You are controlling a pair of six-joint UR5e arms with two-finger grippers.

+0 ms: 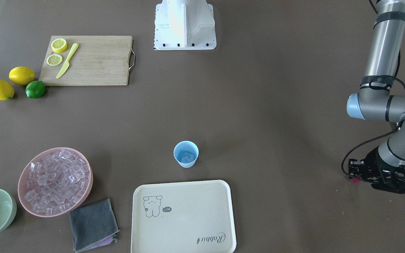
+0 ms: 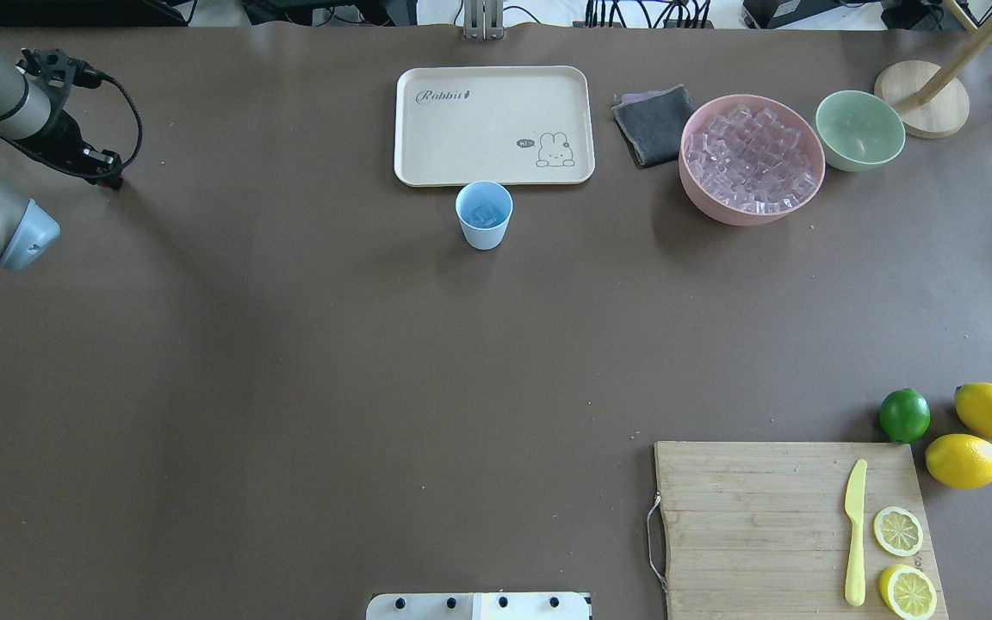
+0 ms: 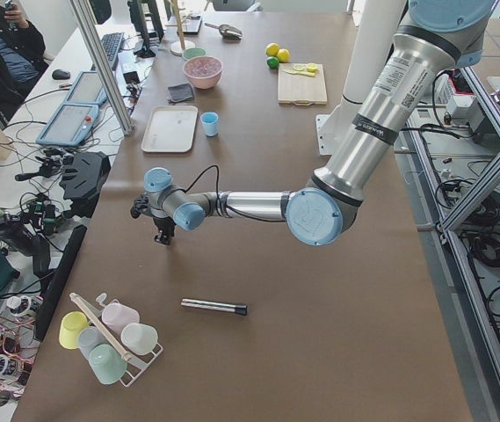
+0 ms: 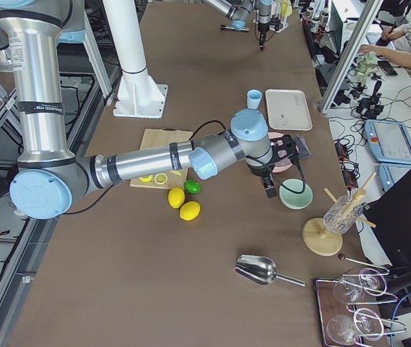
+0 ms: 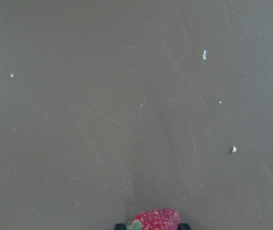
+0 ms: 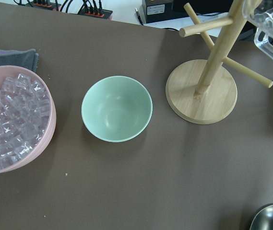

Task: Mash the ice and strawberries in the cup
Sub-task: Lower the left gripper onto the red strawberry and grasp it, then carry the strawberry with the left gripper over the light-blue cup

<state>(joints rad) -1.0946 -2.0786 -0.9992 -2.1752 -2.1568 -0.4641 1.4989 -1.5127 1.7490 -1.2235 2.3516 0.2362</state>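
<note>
Left wrist-mounted view: the strawberry (image 5: 154, 218) is clamped in the left tool (image 5: 152, 226) low over bare tabletop (image 5: 136, 96) toward the left end, presumably for transfer to the cup (image 1: 186, 154), set mid operators' edge with ice (image 1: 187, 157) inside; the right tool (image 4: 271, 192) is wide apart.

Cream rabbit tray (image 2: 479, 129) sits at the far edge, gray cloth (image 2: 655, 125) next to it, then a pink bowl (image 2: 750, 219) and a pale-green bowl (image 2: 859, 131). The wooden cutting board (image 2: 746, 517) has a yellow knife (image 2: 855, 534) and two lemon slices (image 2: 897, 530) on it, with two lemons (image 2: 964, 460) and a lime (image 2: 904, 415) just beside.
</note>
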